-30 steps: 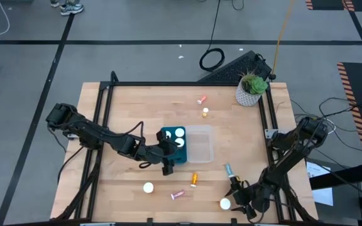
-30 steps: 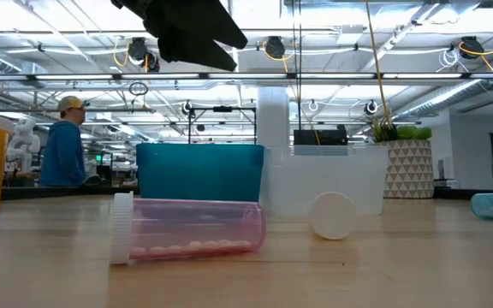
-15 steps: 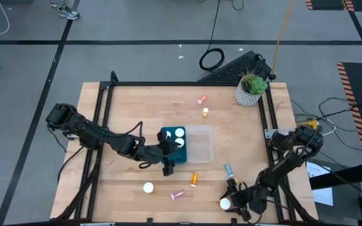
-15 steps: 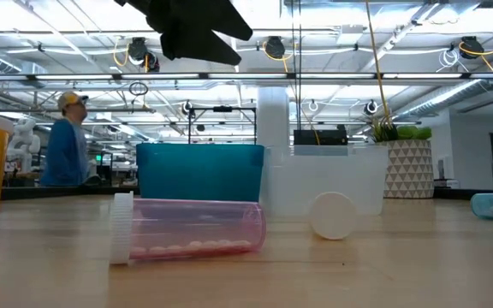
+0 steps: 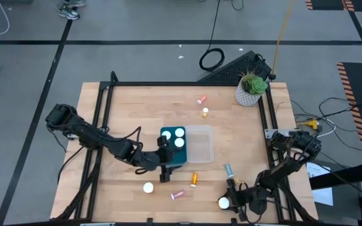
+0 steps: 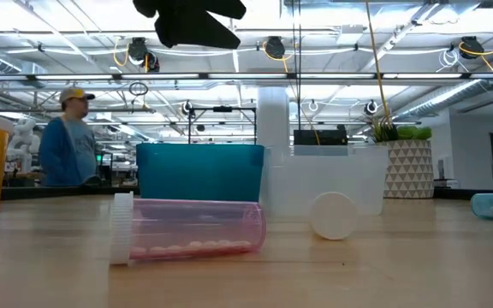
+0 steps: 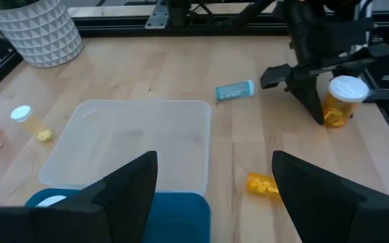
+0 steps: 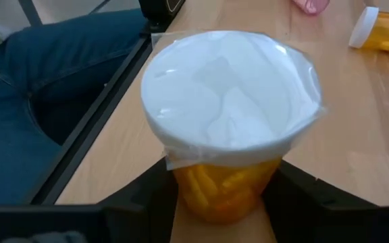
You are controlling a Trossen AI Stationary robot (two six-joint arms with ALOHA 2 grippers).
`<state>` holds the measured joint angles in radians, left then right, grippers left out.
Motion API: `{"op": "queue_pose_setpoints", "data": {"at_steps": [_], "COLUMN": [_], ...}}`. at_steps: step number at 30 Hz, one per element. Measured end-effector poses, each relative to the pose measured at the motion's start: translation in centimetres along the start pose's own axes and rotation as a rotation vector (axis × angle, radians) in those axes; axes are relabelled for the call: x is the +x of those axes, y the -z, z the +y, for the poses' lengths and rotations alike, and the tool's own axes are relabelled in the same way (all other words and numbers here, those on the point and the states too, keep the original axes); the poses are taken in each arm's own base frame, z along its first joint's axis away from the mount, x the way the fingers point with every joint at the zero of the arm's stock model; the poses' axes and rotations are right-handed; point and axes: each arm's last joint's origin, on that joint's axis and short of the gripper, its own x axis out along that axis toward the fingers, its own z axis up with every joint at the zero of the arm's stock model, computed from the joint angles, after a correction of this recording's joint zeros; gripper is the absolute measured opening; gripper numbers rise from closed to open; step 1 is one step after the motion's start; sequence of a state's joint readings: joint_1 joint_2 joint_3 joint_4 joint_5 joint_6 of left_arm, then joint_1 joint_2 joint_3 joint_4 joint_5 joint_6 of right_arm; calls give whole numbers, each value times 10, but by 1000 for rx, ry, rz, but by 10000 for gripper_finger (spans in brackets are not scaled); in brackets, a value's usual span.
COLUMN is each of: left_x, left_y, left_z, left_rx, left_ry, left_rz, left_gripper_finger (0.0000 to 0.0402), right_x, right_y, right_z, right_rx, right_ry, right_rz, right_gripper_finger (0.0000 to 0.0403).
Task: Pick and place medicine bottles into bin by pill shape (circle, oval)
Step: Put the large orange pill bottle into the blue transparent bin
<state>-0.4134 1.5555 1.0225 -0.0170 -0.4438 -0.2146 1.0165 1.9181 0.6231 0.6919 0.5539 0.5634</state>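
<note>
Amber bottle (image 8: pixel 225 128): upright near table's front edge, pinched by right gripper (image 5: pixel 231 202)
Left gripper (image 7: pixel 211 177): spread wide, empty, above teal bin (image 5: pixel 174 145)
Clear bin (image 5: pixel 200 143): touching teal bin, looks empty
Risk: shallow pinch under white cap; bottle may slip when lifted

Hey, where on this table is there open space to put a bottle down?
Bare wood runs along the table's far-left stretch, behind the teal bin, and to the right of the clear bin, in front of the potted plant. The near edge is crowded: loose bottles, the left pincer and right pincer.
</note>
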Motion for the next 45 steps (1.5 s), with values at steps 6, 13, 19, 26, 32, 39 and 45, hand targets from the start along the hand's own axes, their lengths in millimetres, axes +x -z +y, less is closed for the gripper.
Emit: {"op": "queue_pose_setpoints", "data": {"at_steps": [6, 13, 19, 26, 32, 39, 45], "left_x": [-3, -9, -16, -19, -19, -21, -10], "left_y": [0, -5, -17, -21, -24, -37, -56], "left_z": [-8, -15, -19, -20, -21, -22, -34], "left_rx": [-29, -56, -56, -45, -24, -8, 64], "left_ry": [26, 44, 39, -8, -17, 8, 32], "left_rz": [-18, -4, 39, 37, 11, -48, -45], "left_gripper_finger": [296, 296, 296, 296, 296, 298, 334], "right_x": [3, 9, 3, -5, -6, -4, -4], "right_y": [-9, -47, -85, -107, -116, -119, -120], "right_z": [-1, -13, -40, -69, -85, -93, -95], "right_rx": [49, 105, 150, 196, 198, 169, 170], "right_ry": [-22, -18, 66, 209, 281, 307, 311], "right_rz": [-33, -119, -208, -240, -270, -270, -274], "right_gripper_finger": [187, 179, 182, 183, 184, 184, 184]}}
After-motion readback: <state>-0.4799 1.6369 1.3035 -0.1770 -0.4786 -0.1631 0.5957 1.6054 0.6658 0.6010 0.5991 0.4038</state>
